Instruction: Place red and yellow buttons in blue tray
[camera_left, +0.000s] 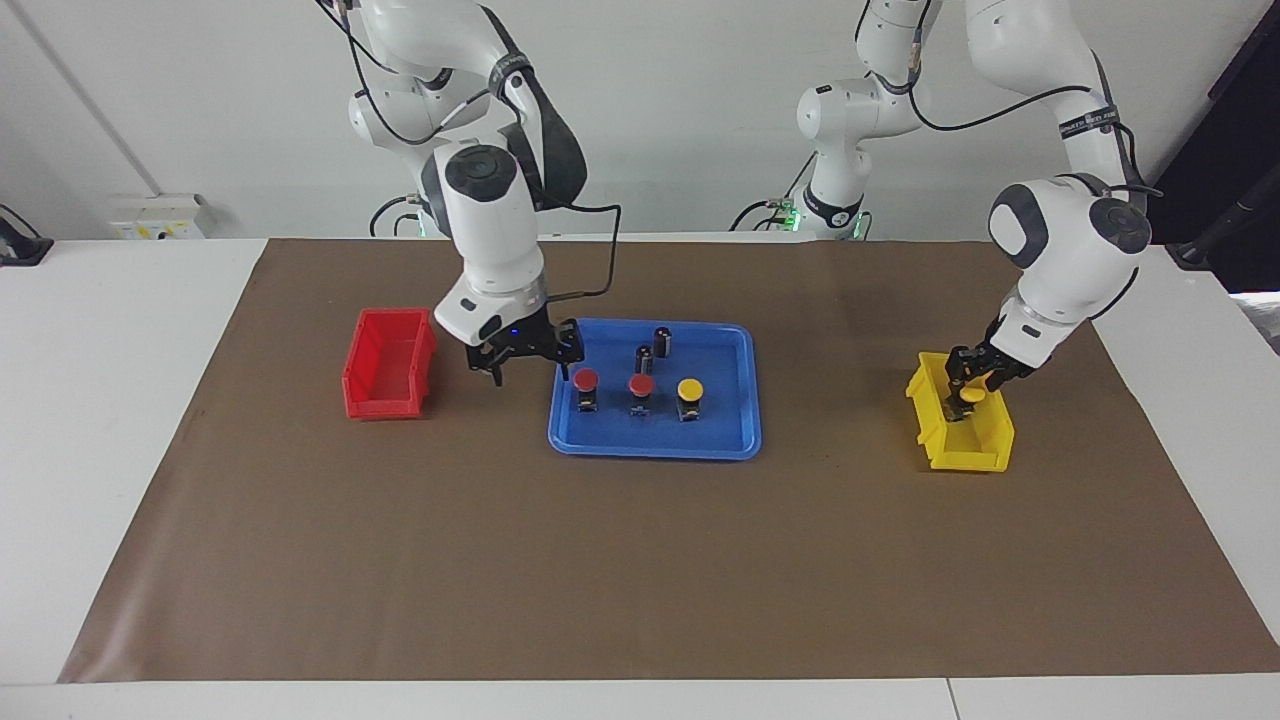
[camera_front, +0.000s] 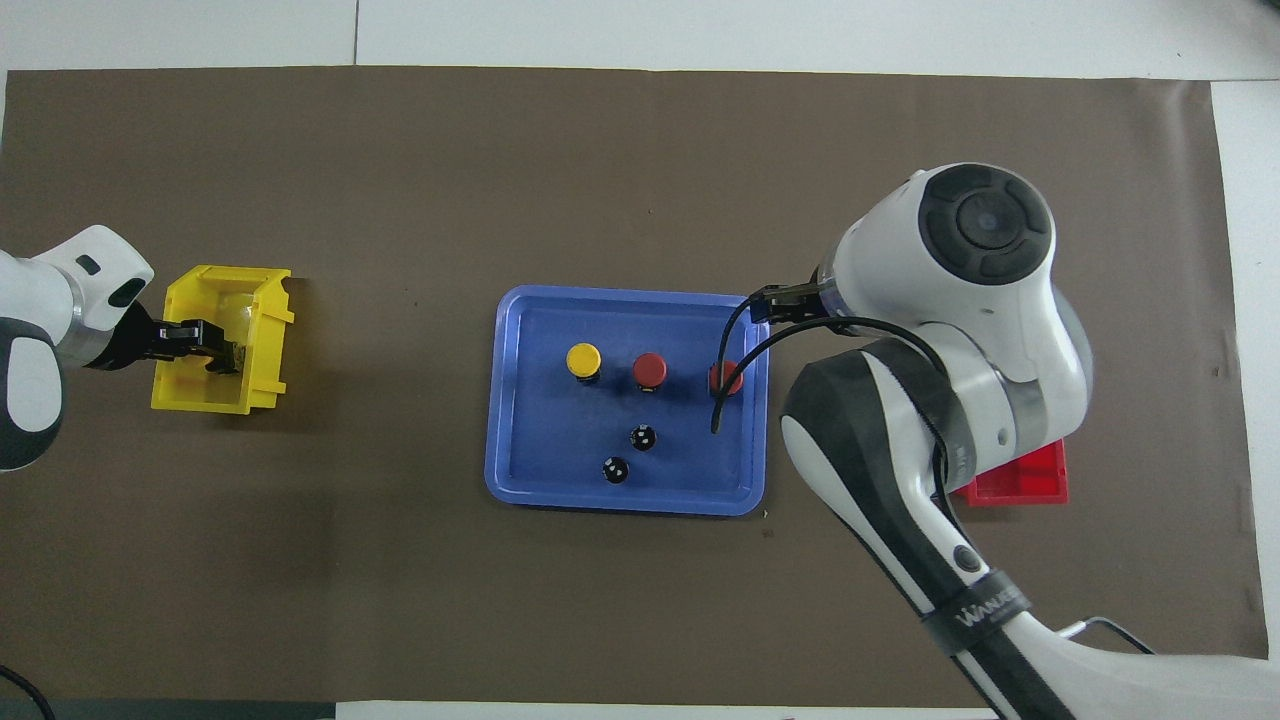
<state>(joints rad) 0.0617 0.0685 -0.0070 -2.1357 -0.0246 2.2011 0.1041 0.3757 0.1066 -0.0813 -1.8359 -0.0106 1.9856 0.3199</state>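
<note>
The blue tray (camera_left: 655, 446) (camera_front: 512, 482) lies mid-table. In it stand two red buttons (camera_left: 586, 379) (camera_left: 641, 385) (camera_front: 650, 370) and one yellow button (camera_left: 690, 388) (camera_front: 583, 359) in a row. A cable partly covers the red button (camera_front: 725, 378) at the right arm's end of the row. My right gripper (camera_left: 530, 372) (camera_front: 778, 305) hangs open and holds nothing, over the tray's edge beside the red bin. My left gripper (camera_left: 966, 382) (camera_front: 215, 350) reaches down into the yellow bin (camera_left: 965, 442) (camera_front: 225, 395), part open at another yellow button (camera_left: 970, 396).
Two dark cylinders (camera_left: 663, 340) (camera_left: 644, 358) (camera_front: 643, 437) (camera_front: 615, 469) stand in the tray, nearer the robots than the buttons. The red bin (camera_left: 390, 362) (camera_front: 1015, 485) sits toward the right arm's end, mostly covered by that arm in the overhead view. A brown mat (camera_left: 640, 560) covers the table.
</note>
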